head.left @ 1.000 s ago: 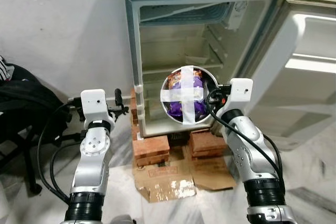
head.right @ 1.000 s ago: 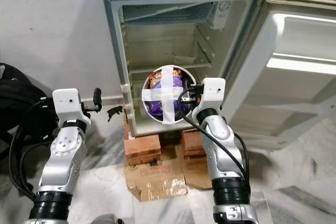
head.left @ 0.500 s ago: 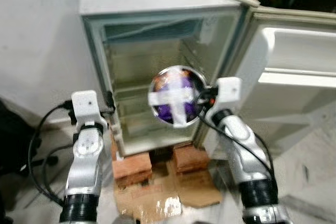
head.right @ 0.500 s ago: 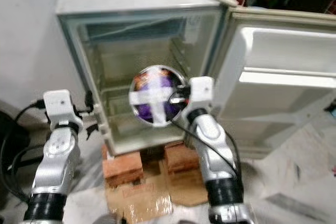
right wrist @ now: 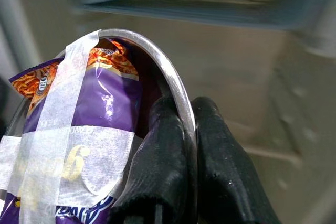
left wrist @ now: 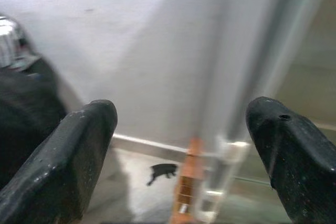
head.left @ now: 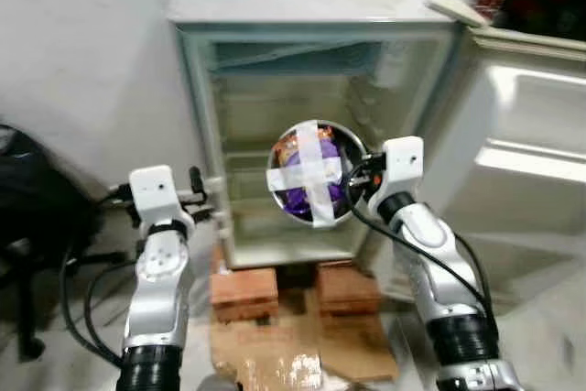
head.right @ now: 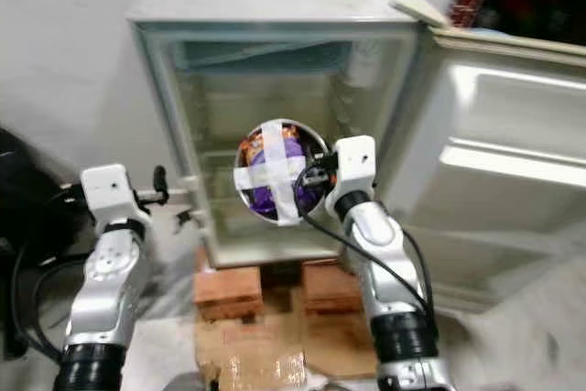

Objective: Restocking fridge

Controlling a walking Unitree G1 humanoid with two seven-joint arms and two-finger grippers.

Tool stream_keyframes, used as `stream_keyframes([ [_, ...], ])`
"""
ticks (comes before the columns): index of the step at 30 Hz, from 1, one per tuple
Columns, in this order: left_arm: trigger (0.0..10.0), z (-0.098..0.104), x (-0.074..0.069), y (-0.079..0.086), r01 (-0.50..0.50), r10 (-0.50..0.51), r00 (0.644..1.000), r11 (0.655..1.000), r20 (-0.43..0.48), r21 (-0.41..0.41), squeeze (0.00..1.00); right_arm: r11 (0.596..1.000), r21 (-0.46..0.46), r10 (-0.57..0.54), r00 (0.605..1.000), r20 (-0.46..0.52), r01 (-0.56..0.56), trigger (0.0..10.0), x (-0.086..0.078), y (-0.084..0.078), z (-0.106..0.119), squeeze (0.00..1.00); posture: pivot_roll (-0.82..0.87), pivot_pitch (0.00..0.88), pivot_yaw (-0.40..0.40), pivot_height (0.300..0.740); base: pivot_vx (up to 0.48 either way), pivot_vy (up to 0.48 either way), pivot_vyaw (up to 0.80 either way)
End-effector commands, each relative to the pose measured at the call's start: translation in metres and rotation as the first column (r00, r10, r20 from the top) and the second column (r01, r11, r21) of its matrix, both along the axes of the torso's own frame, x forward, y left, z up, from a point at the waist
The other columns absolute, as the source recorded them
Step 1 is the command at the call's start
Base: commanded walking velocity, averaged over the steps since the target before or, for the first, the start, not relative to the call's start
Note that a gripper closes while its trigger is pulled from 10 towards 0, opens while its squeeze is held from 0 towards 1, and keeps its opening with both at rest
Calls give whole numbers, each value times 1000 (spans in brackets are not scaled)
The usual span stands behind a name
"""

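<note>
The bowl (head.left: 316, 172), holding a purple packet under crossed white tape, sits mid-frame before the open fridge (head.left: 311, 125), not yet on a shelf. The right gripper (right wrist: 184, 145) pinches its rim. The left gripper (left wrist: 184, 145), lower left beside the fridge, has fingers apart, empty. Placing the bowl inside remains, I judge

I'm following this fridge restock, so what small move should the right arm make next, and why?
Probably push forward: the right gripper pinches the rim of the round steel bowl holding a taped purple snack packet, held in front of the open white fridge, not yet on a shelf.
</note>
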State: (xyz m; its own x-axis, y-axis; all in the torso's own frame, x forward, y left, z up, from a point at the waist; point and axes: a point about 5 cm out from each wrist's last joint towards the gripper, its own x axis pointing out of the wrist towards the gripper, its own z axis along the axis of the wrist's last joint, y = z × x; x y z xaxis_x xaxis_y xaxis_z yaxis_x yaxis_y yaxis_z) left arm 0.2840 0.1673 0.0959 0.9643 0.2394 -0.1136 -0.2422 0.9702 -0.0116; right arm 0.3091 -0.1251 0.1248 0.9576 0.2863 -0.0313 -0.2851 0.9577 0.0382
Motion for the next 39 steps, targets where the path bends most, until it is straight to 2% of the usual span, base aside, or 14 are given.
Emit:
stream_keyframes([
  [1,10000,5,1,0,0,0,1000,1000,13,-3,0,1000,-1,-7,999,44,7,10000,4,0,10,0,8,0,-35,740,360,319,413],
  [7,10000,4,2,-1,10,-10,1000,1000,10,-5,0,1000,-2,-27,999,40,27,10000,5,-3,9,0,6,0,-33,740,380,292,0],
  [12,10000,4,2,-2,10,-10,1000,1000,2,-4,0,999,2,-32,999,35,32,10000,5,-3,9,0,7,0,-33,740,360,0,0],
  [25,10000,5,-4,0,-2,2,1000,1000,-4,7,0,998,22,-57,998,-12,57,10000,9,-5,3,0,30,0,-43,740,0,0,0],
  [28,10000,7,-12,1,-13,13,1000,1000,-15,0,0,996,52,-65,997,-38,67,10000,12,-5,1,0,48,0,-49,740,0,0,0],
  [30,10000,5,-25,1,10,-10,998,1000,-58,6,0,995,79,-56,995,-80,63,10000,18,-2,-2,0,78,0,-62,740,0,0,0],
  [31,10000,5,-25,1,10,-10,998,1000,-58,6,0,995,79,-56,995,-80,63,10000,18,-2,-2,0,78,0,-62,740,0,0,0],
  [34,10000,-15,-48,0,125,-124,969,992,-214,-8,0,990,115,-63,988,-144,80,10000,29,5,-9,0,123,0,-82,740,0,0,0],
  [36,10000,-17,-52,-1,142,-141,964,990,-225,-14,0,990,115,-61,987,-151,79,10000,31,6,-10,0,123,0,-82,740,0,0,0],
  [37,10000,-18,-61,0,185,-183,952,983,-246,-12,0,989,123,-59,985,-163,79,10000,35,10,-11,0,147,17,-89,740,0,0,0],
  [39,10000,-17,-68,1,206,-200,945,979,-259,-3,0,987,143,-53,983,-178,79,10000,37,13,-12,0,156,23,-92,740,0,0,0],
])
